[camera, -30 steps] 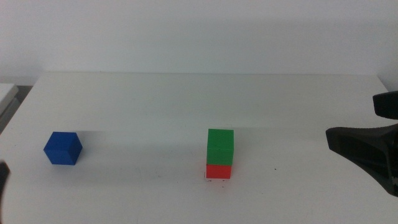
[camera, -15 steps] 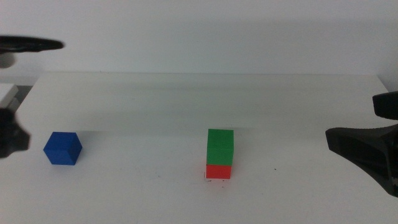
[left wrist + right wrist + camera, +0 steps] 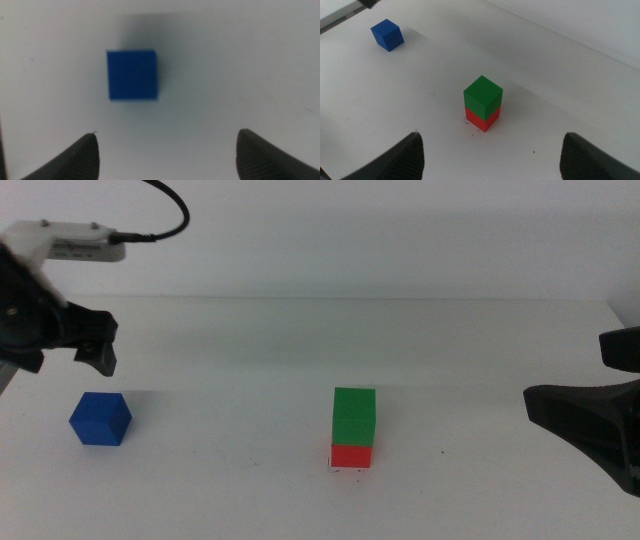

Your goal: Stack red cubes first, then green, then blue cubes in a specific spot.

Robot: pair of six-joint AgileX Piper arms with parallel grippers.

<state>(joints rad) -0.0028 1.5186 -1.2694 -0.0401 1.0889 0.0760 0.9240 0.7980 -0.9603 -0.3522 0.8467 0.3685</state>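
Middle view shows a white worktop [image 3: 250, 350] with a green cube [image 3: 354, 416] sitting squarely on a red cube [image 3: 351, 455] a little right of centre, the two faces flush so they form a short two-block stack. A blue cube [image 3: 100, 418] lies alone on the bare surface well to the left of the stack, turned slightly so one corner faces the camera. The left end effector [image 3: 60, 345] hangs above and just behind the blue cube without touching it; from its own wrist camera the blue cube [image 3: 132, 75] appears between and beyond the two dark jaws, which stand wide apart with nothing held. A black cable [image 3: 165, 210] loops up from the pale housing on that arm. The right end effector [image 3: 590, 425] waits at the right edge of the worktop, well apart from the stack; its wrist camera shows its jaws spread wide and empty, with the green cube [image 3: 482, 94] on the red cube [image 3: 481, 120] ahead and the blue cube [image 3: 387, 35] farther off. No brand, label or writing can be read on the cubes, arms or worktop.
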